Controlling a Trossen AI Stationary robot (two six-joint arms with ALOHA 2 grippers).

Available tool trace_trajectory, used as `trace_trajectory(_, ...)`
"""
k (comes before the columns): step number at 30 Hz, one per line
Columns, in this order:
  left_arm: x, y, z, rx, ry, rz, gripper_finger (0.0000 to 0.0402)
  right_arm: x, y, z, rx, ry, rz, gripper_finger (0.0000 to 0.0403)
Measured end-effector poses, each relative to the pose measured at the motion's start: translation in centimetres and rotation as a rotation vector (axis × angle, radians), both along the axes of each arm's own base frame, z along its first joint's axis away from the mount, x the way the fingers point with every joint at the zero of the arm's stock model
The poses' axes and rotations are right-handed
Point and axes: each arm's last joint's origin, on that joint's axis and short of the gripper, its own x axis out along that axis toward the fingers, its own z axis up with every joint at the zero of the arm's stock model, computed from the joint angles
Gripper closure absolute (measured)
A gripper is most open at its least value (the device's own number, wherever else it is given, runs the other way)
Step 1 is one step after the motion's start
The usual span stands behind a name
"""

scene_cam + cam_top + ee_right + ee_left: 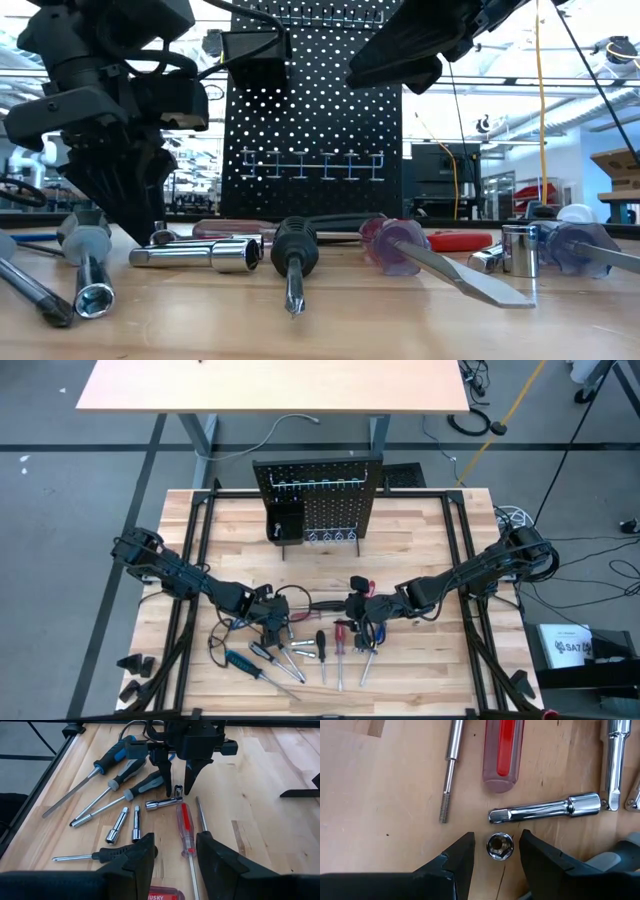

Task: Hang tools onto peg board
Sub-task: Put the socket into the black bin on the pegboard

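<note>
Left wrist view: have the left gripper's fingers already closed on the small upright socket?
No. The left gripper is open, with the socket standing between its fingers and bare wood visible on both sides.

One camera hangs above me, looking straight down on the peg board (318,503) and both my arms. A second sits at tabletop height, close to the tools, facing the peg board's (318,120) front. My left wrist camera looks down from very near at a small socket (499,846) standing between my fingers. My right wrist camera looks across the table from farther back and shares that same socket (178,790) with it.
</note>
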Motion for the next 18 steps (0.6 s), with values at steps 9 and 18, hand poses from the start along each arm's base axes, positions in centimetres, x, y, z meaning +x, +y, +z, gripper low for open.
trace_trajectory(9,-0.04,0.12,-0.03,0.055,-0.009,-0.004,0.0268,0.0,0.0,-0.02,0.003,0.001,-0.002,0.0266)
trace_trajectory(18,-0.14,0.47,0.21,0.159,-0.031,-0.021,0.0354,0.0,0.0,-0.02,0.022,0.003,-0.014,0.0266)
